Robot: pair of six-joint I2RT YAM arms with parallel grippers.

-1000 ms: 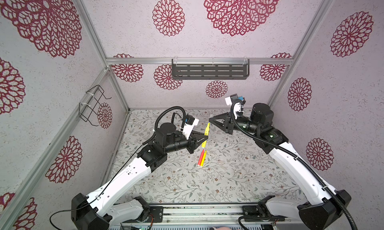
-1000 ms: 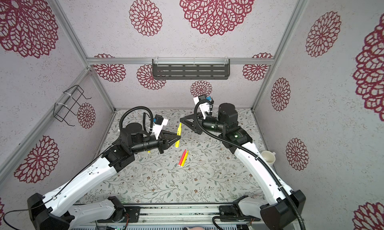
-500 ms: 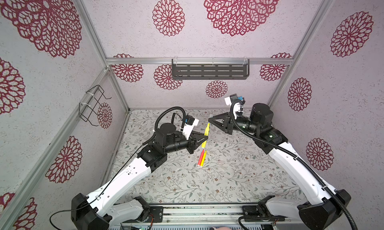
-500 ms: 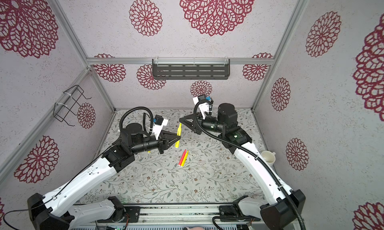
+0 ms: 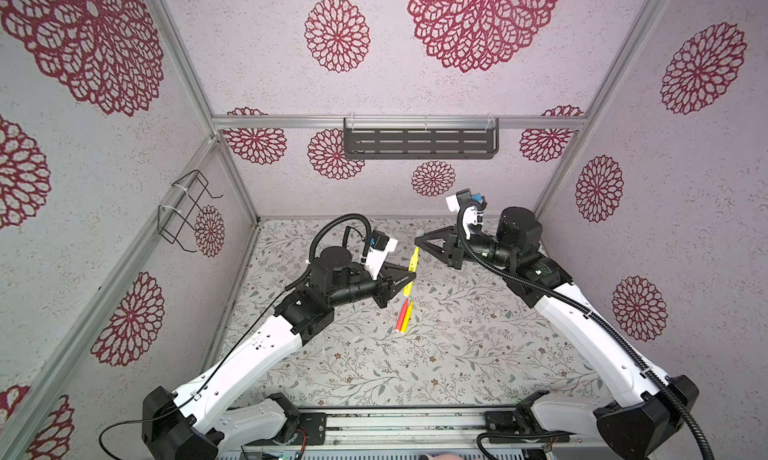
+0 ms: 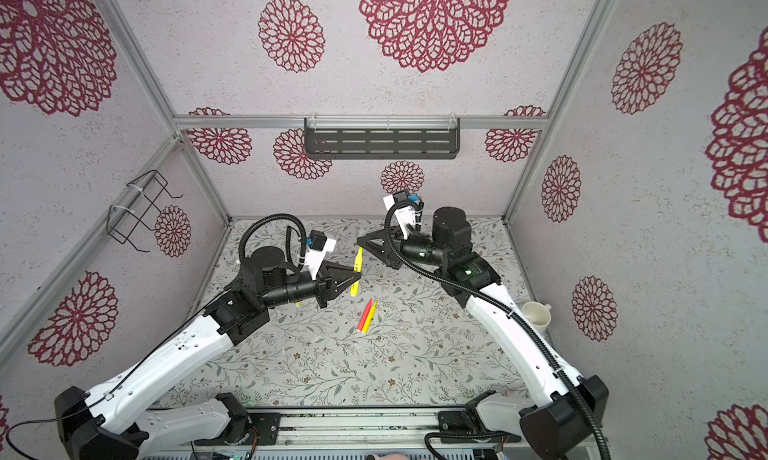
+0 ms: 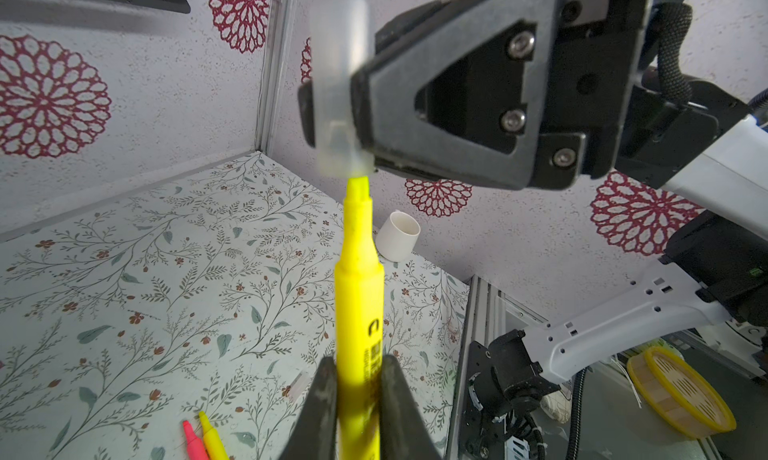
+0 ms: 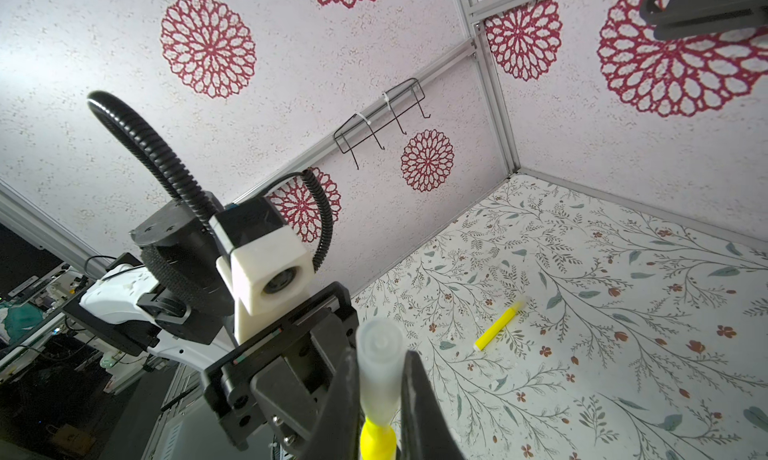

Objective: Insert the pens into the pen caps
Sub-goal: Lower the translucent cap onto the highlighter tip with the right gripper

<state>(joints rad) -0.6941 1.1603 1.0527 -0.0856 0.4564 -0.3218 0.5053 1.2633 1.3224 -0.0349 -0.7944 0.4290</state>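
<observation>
My left gripper (image 7: pixel 359 366) is shut on a yellow pen (image 7: pixel 359 304), held above the table with its tip pointing away from the fingers. My right gripper (image 8: pixel 380 379) is shut on a clear pen cap (image 8: pixel 379 370). The pen's tip meets the open end of that pen cap (image 7: pixel 338 84). In both top views the two grippers, left (image 5: pixel 411 276) and right (image 5: pixel 417 238), face each other over the middle of the table. A red-pink pen (image 5: pixel 402 316) and a yellow pen (image 5: pixel 409 314) lie side by side on the table. Another yellow pen (image 8: pixel 498 325) lies farther off.
A white cup (image 6: pixel 536 314) stands at the right wall beside the right arm. A loose clear cap (image 7: pixel 298 385) lies on the floral table. A black shelf (image 5: pixel 419 143) hangs on the back wall and a wire rack (image 5: pixel 183 211) on the left wall.
</observation>
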